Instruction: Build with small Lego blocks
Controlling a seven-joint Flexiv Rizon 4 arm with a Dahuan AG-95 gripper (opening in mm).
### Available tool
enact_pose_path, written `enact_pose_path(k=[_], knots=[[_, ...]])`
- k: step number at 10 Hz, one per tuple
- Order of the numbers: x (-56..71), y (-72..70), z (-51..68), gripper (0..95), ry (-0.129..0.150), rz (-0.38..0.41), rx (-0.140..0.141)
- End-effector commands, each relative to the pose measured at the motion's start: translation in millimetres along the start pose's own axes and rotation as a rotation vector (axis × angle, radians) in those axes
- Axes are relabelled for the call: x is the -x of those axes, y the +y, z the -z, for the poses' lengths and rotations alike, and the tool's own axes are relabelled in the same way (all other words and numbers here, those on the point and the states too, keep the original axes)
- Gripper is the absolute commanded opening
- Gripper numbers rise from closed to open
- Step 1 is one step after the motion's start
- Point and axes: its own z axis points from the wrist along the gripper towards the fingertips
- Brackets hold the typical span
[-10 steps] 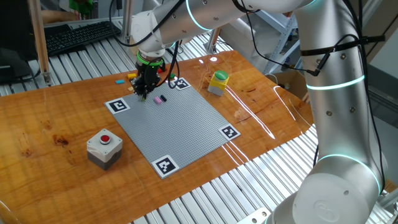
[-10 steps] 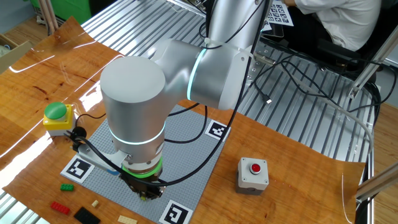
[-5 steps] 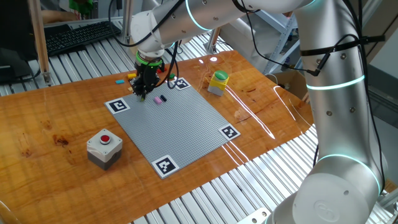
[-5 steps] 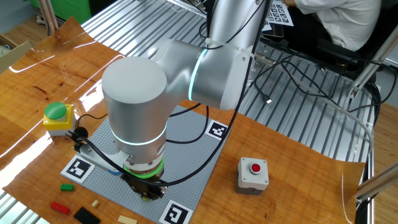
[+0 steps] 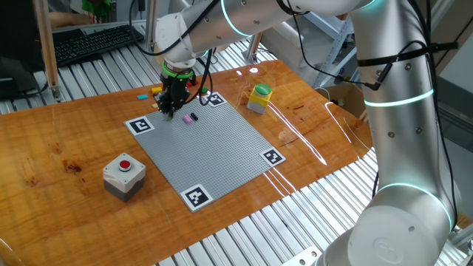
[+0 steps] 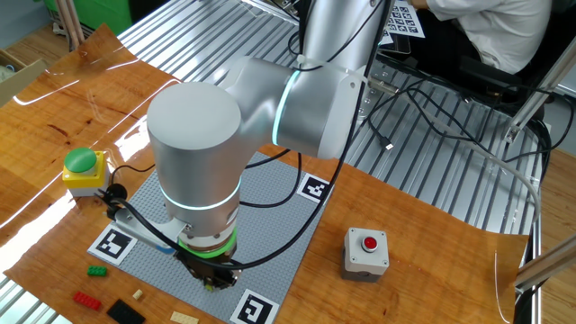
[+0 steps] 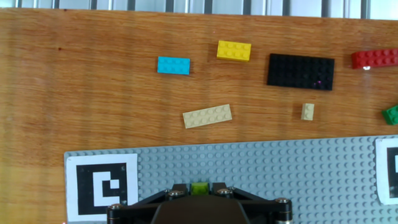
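My gripper [image 7: 199, 188] is shut on a small lime-green Lego block [image 7: 199, 186], which shows between the jaws in the hand view. It hangs low over the far left part of the grey studded baseplate [image 5: 214, 148], near a marker corner [image 5: 140, 125]. A pink block and a black block [image 5: 191, 117] sit on the plate just right of the gripper [image 5: 169, 112]. Loose blocks lie on the wood beyond the plate: blue [image 7: 173, 65], yellow [image 7: 234, 50], a black plate [image 7: 301, 71], red [image 7: 375, 59], a tan plate [image 7: 208, 116], a tiny tan one [image 7: 308, 111] and green [image 7: 392, 114].
A grey box with a red button [image 5: 123, 174] stands on the wood near the plate's left corner. A yellow box with a green round top [image 5: 259, 97] stands beyond the far right corner. Black-and-white markers [image 5: 272, 157] sit at the plate's corners.
The gripper has not moved over the plate. Its hold on the green block is unchanged.
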Motion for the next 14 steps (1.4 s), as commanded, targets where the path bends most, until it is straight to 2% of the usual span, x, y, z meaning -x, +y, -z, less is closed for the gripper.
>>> enact_pose_path(k=[1, 11, 12, 14], knots=[[0.1, -0.6, -1.8, 0.0, -0.001, -0.001, -0.001], [-0.1, 0.0, -1.7, 0.0, -0.001, -0.042, -0.019], [-0.1, 0.0, -1.4, 19.0, -0.001, -0.045, -0.023], [-0.1, 0.2, -2.0, 19.0, -0.001, -0.057, -0.026]])
